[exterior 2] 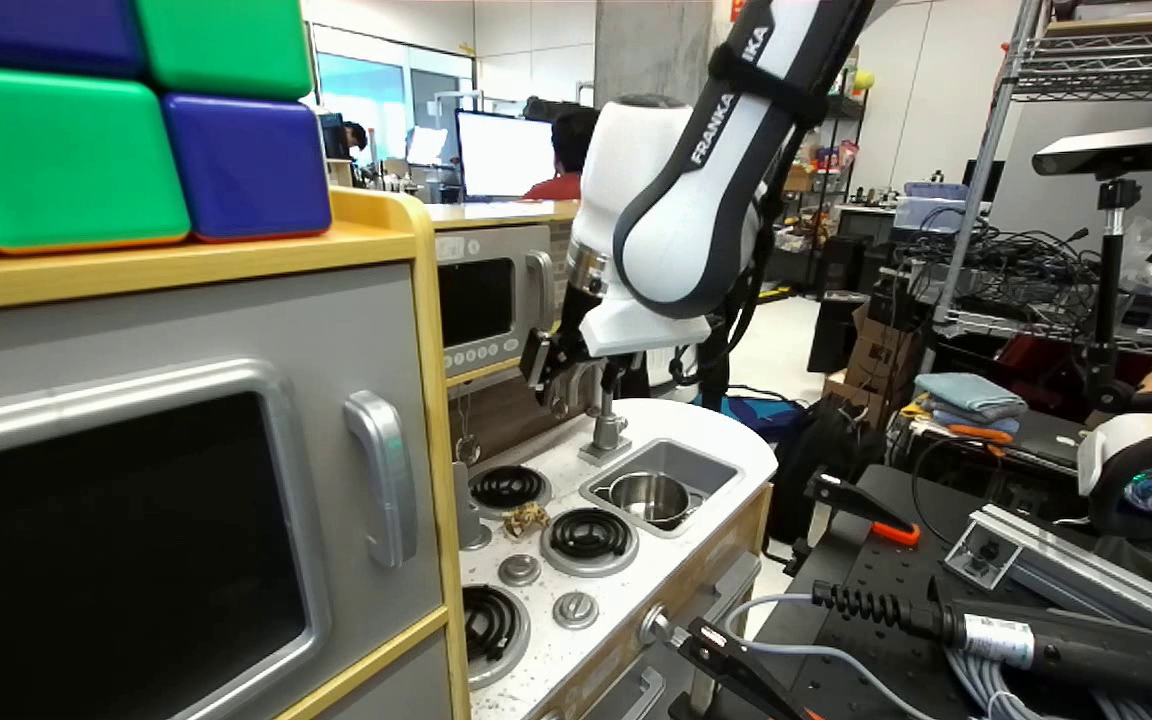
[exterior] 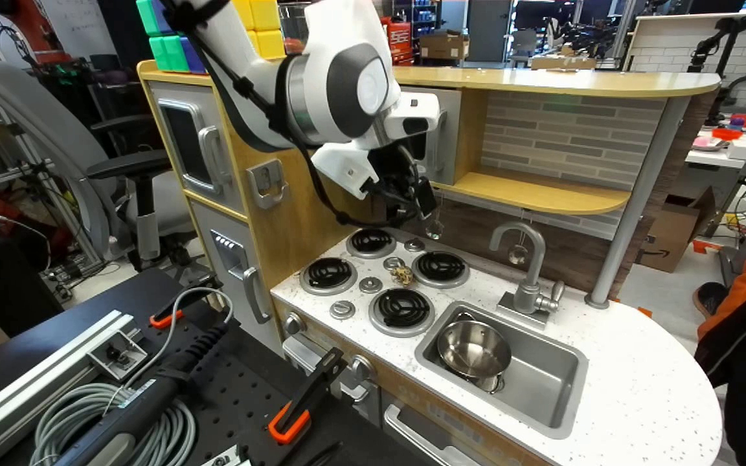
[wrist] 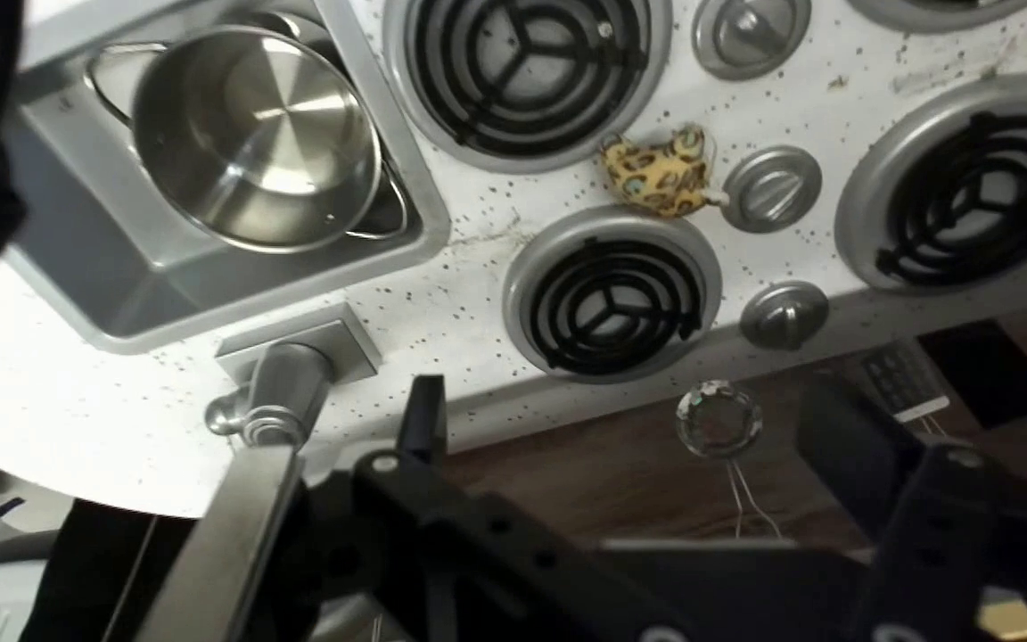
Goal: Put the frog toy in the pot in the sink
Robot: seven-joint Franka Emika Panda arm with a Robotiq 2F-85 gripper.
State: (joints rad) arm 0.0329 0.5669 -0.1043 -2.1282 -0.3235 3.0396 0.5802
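Frog toy lies lengthwise toward a knob, facing unclear; jaws spread apart.

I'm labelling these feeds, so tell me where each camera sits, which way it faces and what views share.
Wrist view: wrist-mounted, facing down at the frog toy and pot; the open gripper shows.
An exterior view: raised near the black perforated tabletop, facing down across the counter; arm and gripper show.
An exterior view: near the windowed grey door, facing over the burners toward the sink; arm and gripper show.
Both exterior views share the frog toy, pot, sink and faucet.
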